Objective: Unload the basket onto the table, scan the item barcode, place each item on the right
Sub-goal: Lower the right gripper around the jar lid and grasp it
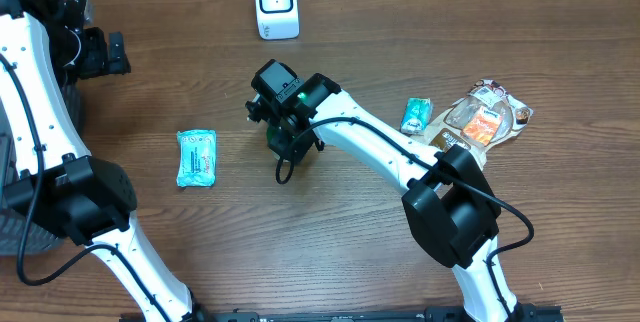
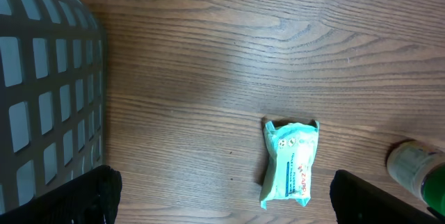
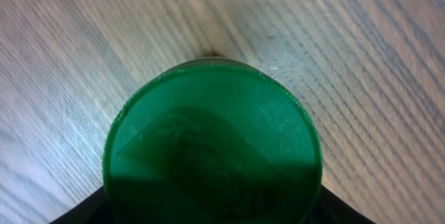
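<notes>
Hovering at the middle of the table [image 1: 330, 252], the right gripper [image 1: 289, 130] is pointing straight down over a green container [image 3: 212, 147]. In the right wrist view the container's round green face is filling the lower middle of the frame. Its rim is running close to the two dark fingers [image 3: 76, 213] showing at the lower corners. Whether those fingers are pressing on the rim or only flanking it I cannot tell.

Ahead of this gripper, near the table's far edge, a white scanner [image 1: 276, 4] is standing upright, with bare wood lying between the two. To the gripper's left and slightly nearer the robot, a teal packet [image 1: 196, 157] is lying flat, apart from the container. To its right, well apart, a small green packet [image 1: 416, 115] is sitting just beside a brown snack bag [image 1: 487, 115], close to the right arm's forearm. Behind the gripper, toward the robot, the wood is lying open on either side of the arm.

The left gripper [image 2: 224, 200] is hanging over the table's left side with its fingers spread wide apart and holding nothing. Below it the teal packet is showing on bare wood, clear of both fingertips. A grey slatted basket [image 2: 42, 92] is rising at this gripper's left, its curved wall near the left fingertip.
</notes>
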Available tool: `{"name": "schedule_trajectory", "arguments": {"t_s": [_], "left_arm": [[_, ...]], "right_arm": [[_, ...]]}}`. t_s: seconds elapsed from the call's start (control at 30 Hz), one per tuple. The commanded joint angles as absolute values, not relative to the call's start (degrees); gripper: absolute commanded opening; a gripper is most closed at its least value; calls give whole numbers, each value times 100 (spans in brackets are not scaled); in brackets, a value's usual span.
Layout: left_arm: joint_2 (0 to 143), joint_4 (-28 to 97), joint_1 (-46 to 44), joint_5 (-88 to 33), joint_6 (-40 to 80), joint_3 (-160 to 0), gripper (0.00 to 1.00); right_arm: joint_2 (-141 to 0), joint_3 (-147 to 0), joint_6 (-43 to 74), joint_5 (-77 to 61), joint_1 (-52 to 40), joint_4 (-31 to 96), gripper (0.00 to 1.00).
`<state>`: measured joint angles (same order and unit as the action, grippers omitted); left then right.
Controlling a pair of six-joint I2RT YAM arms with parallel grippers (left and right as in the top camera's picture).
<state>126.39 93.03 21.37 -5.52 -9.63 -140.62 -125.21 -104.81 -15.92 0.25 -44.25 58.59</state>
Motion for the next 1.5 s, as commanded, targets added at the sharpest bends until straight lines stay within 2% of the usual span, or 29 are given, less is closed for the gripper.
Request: {"name": "schedule_trajectory", "arguments": {"t_s": [0.0, 0.1, 0.17, 0.2, 0.27, 0.4, 0.53, 0.63, 0.93, 1.1, 1.33, 1.47], "left_arm": [[12545, 9292, 2097, -578, -1009, -14169, 99], [12545, 9292, 2097, -578, -1009, -14169, 100], [12545, 9292, 2097, -578, -1009, -14169, 100], [12545, 9292, 2095, -578, -1009, -14169, 100], [12545, 9292, 2097, -578, -1009, -14169, 100], [12545, 9292, 2097, -578, -1009, -14169, 100], [12545, 9292, 2097, -578, -1009, -14169, 100], [12545, 9292, 2097, -578, -1009, -14169, 100], [12545, 9292, 2097, -576, -1009, -14169, 100], [12545, 9292, 2097, -578, -1009, -14169, 99], [12545, 9292, 2097, -578, -1009, -14169, 100], [12545, 9292, 2097, -578, -1009, -14169, 99]], "right_arm": [[-12344, -10464, -768, -12, -4416, 5756, 56], [-12344, -10464, 788, -8, -4418, 5782, 56], [-12344, -10464, 2104, -8, -4418, 5955, 51], [-12344, -10462, 2987, -10, -4418, 6099, 54], [-12344, -10462, 3787, -12, -4434, 6228, 65], [-12344, -10464, 3852, 174, -4510, 6206, 80], [-12344, -10545, 3009, 449, -4499, 6215, 93], [-12344, -10711, 1767, 458, -4482, 6176, 100], [-12344, -10759, -362, 633, -4482, 5572, 100], [-12363, -10711, -1575, 180, -4460, 5406, 100], [-12571, -10709, -1697, 117, -4320, 5419, 98], [-12678, -10709, -1509, 119, -4263, 5430, 84]]}}
